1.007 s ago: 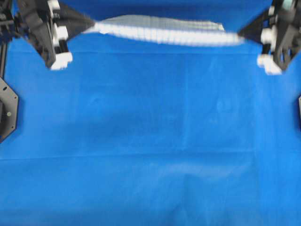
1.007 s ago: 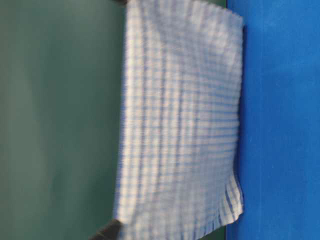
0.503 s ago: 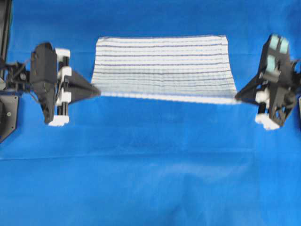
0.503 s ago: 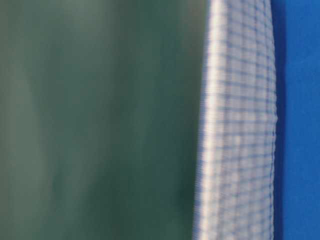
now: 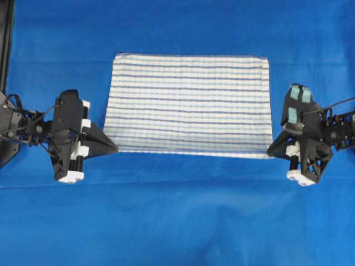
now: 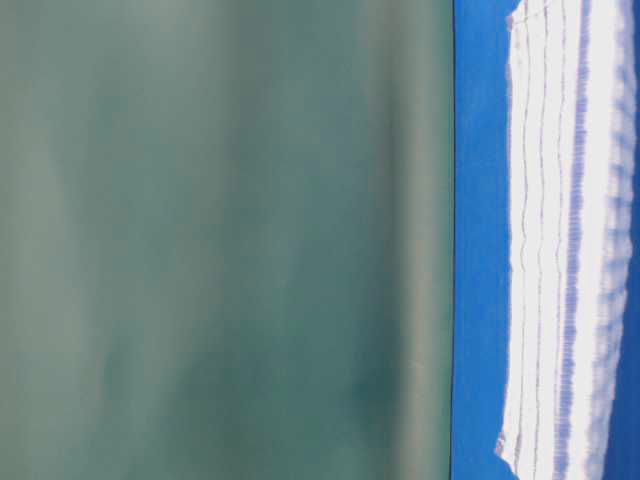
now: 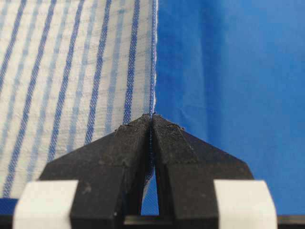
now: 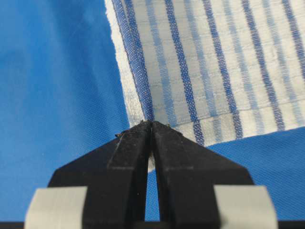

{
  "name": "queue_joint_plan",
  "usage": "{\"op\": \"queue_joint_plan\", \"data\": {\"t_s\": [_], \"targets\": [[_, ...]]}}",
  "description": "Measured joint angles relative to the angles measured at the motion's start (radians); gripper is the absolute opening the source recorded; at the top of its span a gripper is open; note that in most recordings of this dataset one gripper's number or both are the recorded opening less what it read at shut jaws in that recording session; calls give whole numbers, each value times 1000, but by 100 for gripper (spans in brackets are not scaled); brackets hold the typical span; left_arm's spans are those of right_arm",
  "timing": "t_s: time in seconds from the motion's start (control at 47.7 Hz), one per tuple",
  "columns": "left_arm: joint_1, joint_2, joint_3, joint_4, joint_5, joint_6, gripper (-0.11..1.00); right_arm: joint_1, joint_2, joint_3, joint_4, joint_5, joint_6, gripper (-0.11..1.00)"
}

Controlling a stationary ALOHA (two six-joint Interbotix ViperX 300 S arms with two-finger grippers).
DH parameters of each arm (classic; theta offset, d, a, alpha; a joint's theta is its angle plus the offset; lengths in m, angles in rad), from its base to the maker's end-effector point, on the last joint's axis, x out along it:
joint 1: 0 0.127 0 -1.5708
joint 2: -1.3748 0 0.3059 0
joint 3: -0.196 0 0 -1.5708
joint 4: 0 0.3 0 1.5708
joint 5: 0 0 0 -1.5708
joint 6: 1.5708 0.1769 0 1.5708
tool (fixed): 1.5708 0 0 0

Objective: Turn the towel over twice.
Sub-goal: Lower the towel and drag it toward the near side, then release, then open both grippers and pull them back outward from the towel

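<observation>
The tabletop [image 5: 177, 221] is covered in blue, and the towel [image 5: 188, 102] is spread flat on it, between the two arms. Each near corner of the towel is pinched: one by the left pincer [image 5: 115, 149], the other by the right pincer [image 5: 270, 151], both clenched on cloth, presumably so that the edge is kept taut for a flip.

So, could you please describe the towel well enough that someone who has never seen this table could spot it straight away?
Look at the plain blue sheet covering the table; towards its far half a rectangular cloth lies spread flat between the left gripper and right gripper. That is the towel: white with thin dark-blue stripes, the one patterned thing on the solid blue.
</observation>
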Motion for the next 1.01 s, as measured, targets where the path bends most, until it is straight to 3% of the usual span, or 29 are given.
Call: {"op": "queue_joint_plan", "data": {"t_s": [0.65,0.713,0.818,0.86,0.923,1.007], "targets": [[-20,31,-15,0,-14,3,3,14,40,-14,-17,0,-2,4],[-20,31,-17,0,-15,3,10,12,40,-14,-17,0,-2,5],[-23,34,-18,-3,-12,0,36,12,41,-15,-17,6,0,6],[-26,32,-21,-2,-12,6,48,12,41,-17,-20,6,-3,12],[-23,32,-25,-2,-9,3,60,12,41,-20,-20,6,-11,30],[-23,28,-31,-2,-6,6,63,12,40,-31,-20,12,-20,54]]}}
